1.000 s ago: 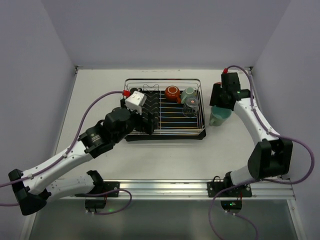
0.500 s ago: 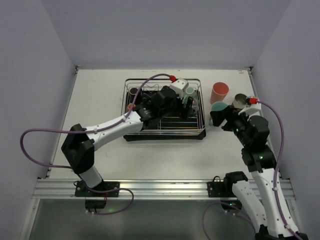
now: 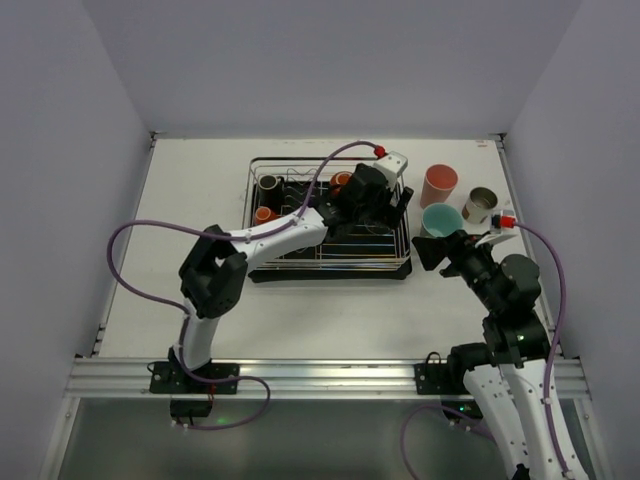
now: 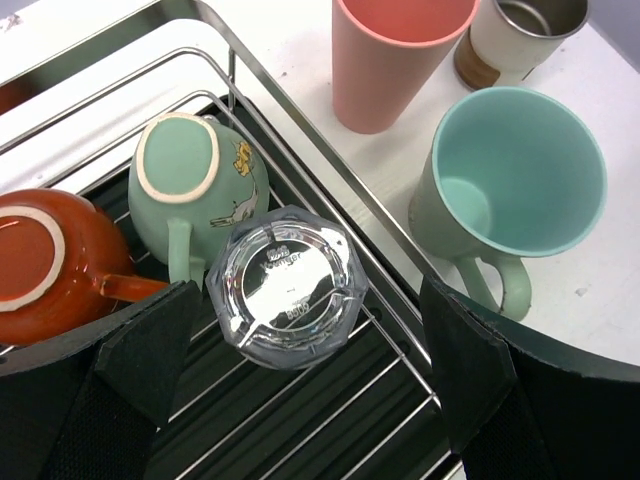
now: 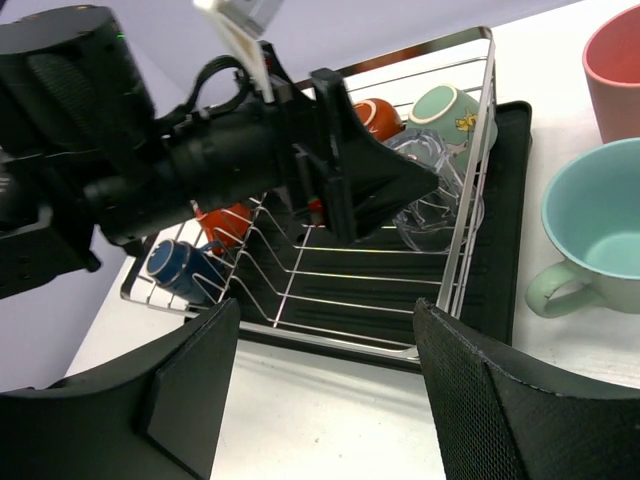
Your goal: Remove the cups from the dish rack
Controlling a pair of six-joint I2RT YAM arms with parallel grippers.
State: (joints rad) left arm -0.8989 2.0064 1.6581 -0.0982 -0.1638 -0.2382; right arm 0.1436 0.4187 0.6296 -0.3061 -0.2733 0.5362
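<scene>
The dish rack (image 3: 330, 271) holds an upturned clear glass (image 4: 288, 300), an upturned mint mug (image 4: 195, 185) and an orange mug (image 4: 40, 260) at its right end. A dark cup (image 3: 268, 183) and an orange cup (image 3: 263, 214) sit at its left end. My left gripper (image 4: 310, 380) is open and empty, hovering over the clear glass; in the top view it (image 3: 390, 212) is over the rack's right end. My right gripper (image 5: 330, 400) is open and empty over the table in front of the rack's right corner. A pink tumbler (image 3: 438, 185), a mint mug (image 3: 441, 220) and a metal cup (image 3: 481, 205) stand on the table right of the rack.
The rack's right wire rim (image 4: 300, 150) runs between the clear glass and the cups on the table. Zigzag dividers (image 5: 270, 250) fill the rack's middle. The left arm (image 3: 270, 232) lies across the rack. White walls enclose the table on three sides.
My left arm has swung from the rack's left end to over its right end. My right arm has drawn back from the far right toward the near side; the tumbler and metal cup now show.
</scene>
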